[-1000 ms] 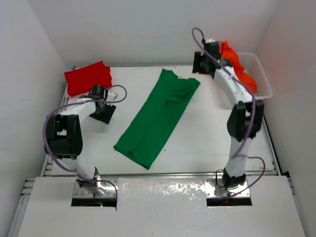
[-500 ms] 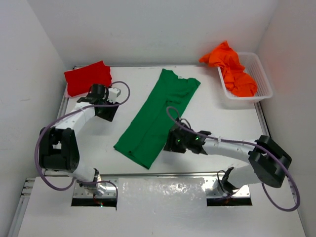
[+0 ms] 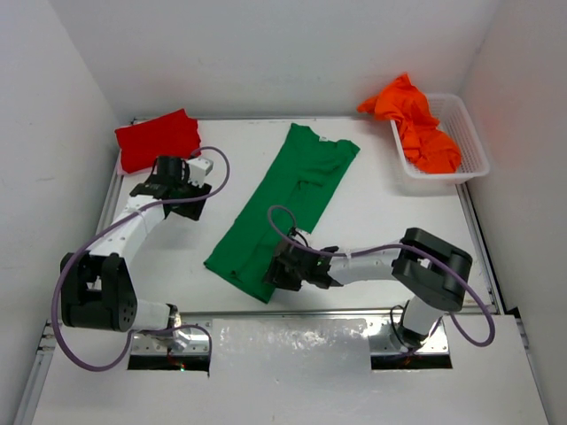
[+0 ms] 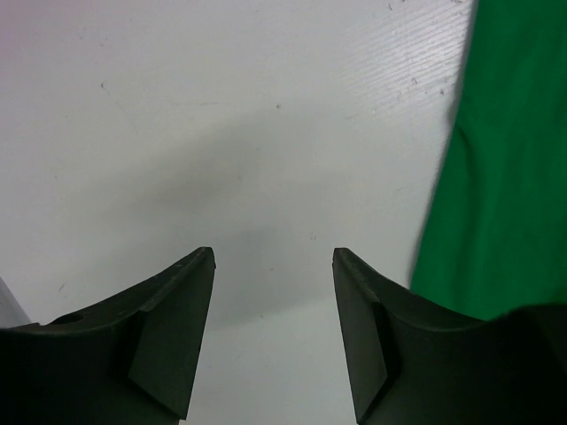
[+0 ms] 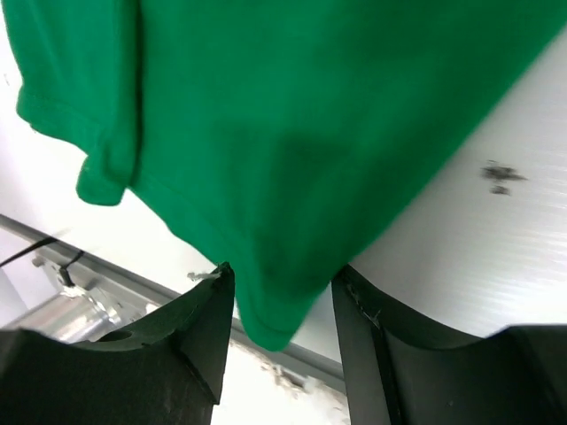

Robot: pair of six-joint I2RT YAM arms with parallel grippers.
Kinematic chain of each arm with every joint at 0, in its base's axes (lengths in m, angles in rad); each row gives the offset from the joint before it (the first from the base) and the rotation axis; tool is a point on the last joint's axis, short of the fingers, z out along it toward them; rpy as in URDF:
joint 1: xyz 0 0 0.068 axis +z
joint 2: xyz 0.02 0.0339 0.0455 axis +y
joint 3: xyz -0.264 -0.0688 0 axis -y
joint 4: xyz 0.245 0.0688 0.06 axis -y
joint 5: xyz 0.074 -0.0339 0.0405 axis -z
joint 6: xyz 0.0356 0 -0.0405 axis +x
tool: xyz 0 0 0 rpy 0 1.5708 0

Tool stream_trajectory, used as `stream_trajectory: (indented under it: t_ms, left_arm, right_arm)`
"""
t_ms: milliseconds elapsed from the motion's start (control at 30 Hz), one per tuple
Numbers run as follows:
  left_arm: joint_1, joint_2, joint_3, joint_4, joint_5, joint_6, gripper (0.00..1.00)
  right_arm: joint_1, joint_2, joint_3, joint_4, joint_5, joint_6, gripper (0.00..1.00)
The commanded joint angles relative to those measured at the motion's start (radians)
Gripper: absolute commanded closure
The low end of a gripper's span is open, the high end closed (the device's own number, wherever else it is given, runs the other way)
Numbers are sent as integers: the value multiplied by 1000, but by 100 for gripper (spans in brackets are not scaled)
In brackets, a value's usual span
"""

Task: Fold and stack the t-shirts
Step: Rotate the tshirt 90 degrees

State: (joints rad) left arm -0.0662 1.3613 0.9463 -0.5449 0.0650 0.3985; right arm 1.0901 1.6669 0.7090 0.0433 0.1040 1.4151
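Observation:
A green t-shirt (image 3: pixel 288 204), folded lengthwise, lies slantwise across the middle of the table. Its near corner (image 5: pixel 275 319) hangs between the fingers of my right gripper (image 5: pixel 282 270), which stands open around it without pinching it. In the top view that right gripper (image 3: pixel 276 270) is low at the shirt's near end. A folded red t-shirt (image 3: pixel 158 137) lies at the back left. My left gripper (image 3: pixel 182 188) hovers just in front of it, open over bare table (image 4: pixel 221 133), with the green t-shirt's edge (image 4: pixel 505 177) to its right. An orange t-shirt (image 3: pixel 421 124) is heaped in the basket.
The white mesh basket (image 3: pixel 469 146) stands at the back right against the wall. White walls close in the table on the left, back and right. A metal rail (image 5: pixel 80 310) runs along the table's near edge, just beyond the right gripper.
The right arm has swung from the basket at the back right down to the near corner of the green t-shirt. The left gripper has shifted slightly near the red t-shirt.

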Motion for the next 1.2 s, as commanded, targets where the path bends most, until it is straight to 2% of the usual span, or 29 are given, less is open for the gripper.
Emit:
stream_trajectory:
  t_ms: [0,67,133,167,267,300,433,567,633,767,833,867,933,1000,1067,1167]
  left_arm:
    - [-4,-44,-9,31,13,-1,46]
    - [-4,-42,-6,33,13,-1,46]
    - [-4,-44,-6,28,12,-3,46]
    - [-4,-42,-4,26,10,-1,46]
    - [-4,-45,-3,20,24,6,47]
    - [-6,-48,-3,16,36,16,47]
    - [-53,-73,-4,3,94,57,48]
    - [-225,-91,-15,23,44,100,48]
    - [-346,-97,-11,28,20,123,48]
    - [-573,-102,6,25,21,238,48]
    - [-650,-93,34,-33,50,330,46]
    - [-725,-73,48,-58,52,354,46]
    - [-791,-57,69,-125,53,435,46]
    - [-886,-76,30,-141,59,520,46]
    - [-980,-116,-16,-127,64,673,48]
    - [-1006,-177,-165,-28,72,893,51]
  right_arm:
    - [11,42,49,26,10,30,52]
    - [11,56,61,10,-3,21,57]
    - [11,56,50,1,-7,28,72]
    - [8,36,17,21,2,42,84]
    - [-21,-4,-54,23,11,38,100]
    - [-32,-21,-71,15,13,28,100]
    - [-111,-155,-167,-40,3,-50,100]
    - [-212,-288,-331,-125,-81,-175,100]
    - [-278,-373,-418,-158,-139,-238,100]
    - [-344,-496,-500,-265,-173,-330,100]
    - [-398,-533,-546,-283,-228,-372,100]
    - [-412,-567,-560,-286,-248,-383,99]
    - [-443,-591,-582,-284,-294,-424,93]
    - [-449,-605,-568,-316,-348,-467,77]
    - [-449,-621,-539,-356,-385,-513,62]
    - [-449,-671,-510,-393,-377,-521,54]
